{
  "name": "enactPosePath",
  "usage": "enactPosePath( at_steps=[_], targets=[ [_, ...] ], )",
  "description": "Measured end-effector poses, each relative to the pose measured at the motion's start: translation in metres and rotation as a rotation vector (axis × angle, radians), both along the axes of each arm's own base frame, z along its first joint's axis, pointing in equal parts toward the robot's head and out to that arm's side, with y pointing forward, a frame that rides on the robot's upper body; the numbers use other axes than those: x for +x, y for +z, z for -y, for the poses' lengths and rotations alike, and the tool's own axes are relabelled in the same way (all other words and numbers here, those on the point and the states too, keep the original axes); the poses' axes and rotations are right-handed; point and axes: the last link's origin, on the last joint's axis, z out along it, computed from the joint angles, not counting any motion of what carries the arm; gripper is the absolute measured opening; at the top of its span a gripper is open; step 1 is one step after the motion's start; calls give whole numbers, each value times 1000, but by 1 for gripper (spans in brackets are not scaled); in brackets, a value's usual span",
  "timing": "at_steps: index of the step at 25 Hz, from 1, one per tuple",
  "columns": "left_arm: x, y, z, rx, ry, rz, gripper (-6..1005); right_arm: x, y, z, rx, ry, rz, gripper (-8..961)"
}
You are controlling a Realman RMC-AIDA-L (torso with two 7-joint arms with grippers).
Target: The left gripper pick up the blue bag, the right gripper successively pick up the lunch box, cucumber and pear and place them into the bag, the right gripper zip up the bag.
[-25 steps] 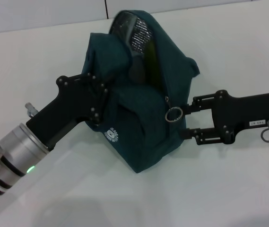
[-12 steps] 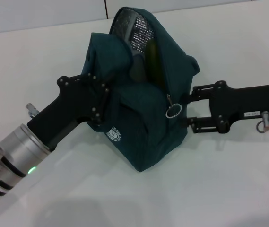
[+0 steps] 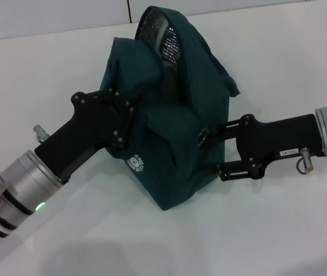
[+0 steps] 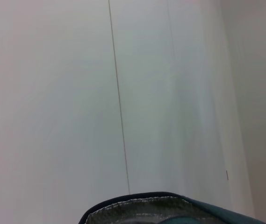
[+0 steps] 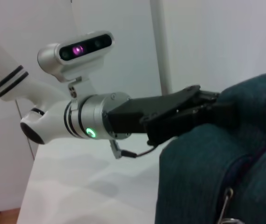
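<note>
Blue bag (image 3: 174,115) clamped by left gripper (image 3: 120,118), right gripper (image 3: 212,150) fingers' state unclear, zipper pull (image 5: 224,205) visible from right wrist.

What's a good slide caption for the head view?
Left gripper holds the blue bag up on the white table while the right gripper reaches the zipper, top unzipped.

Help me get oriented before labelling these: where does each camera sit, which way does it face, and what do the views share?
Head view: looks down from the robot's head at the bag on the table, left gripper and right gripper at its sides.
Left wrist view: faces a pale wall, only the bag's rim showing.
Right wrist view: looks across the bag at the left gripper.
Shared: the bag appears in all three.
</note>
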Motion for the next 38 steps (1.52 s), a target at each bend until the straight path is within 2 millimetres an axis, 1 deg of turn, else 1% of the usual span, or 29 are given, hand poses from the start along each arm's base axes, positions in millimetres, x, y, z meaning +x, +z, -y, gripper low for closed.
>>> enactPosePath(
  at_steps=[5, 11, 13, 16, 22, 25, 30, 35, 37, 38],
  targets=[
    [2, -1, 1, -3, -3, 8, 76, -6, 2, 3, -15, 15, -45, 549],
    [0, -1, 2, 1, 5, 9, 80, -8, 3, 10, -58, 50, -57, 502],
    [0, -1, 2, 1, 6, 9, 81, -7, 3, 10, -57, 47, -57, 501],
    [-1, 0, 2, 3, 8, 9, 83, 0, 3, 14, -45, 15, -67, 499],
    [-1, 0, 2, 3, 12, 10, 86, 8, -6, 20, -48, -54, -109, 496],
    [-3, 1, 4, 11, 18, 12, 88, 11, -6, 22, -44, -67, -116, 494],
    [-4, 2, 4, 26, 9, 4, 91, 19, -4, 28, 42, -55, -175, 491],
    [-7, 4, 3, 37, 16, 0, 94, 30, -6, 38, 193, -55, -282, 414],
    [-7, 5, 1, 41, 18, -2, 95, 35, -9, 43, 254, -62, -310, 416],
    [-7, 5, 1, 42, 17, -3, 95, 35, -9, 43, 254, -62, -310, 417]
  ],
)
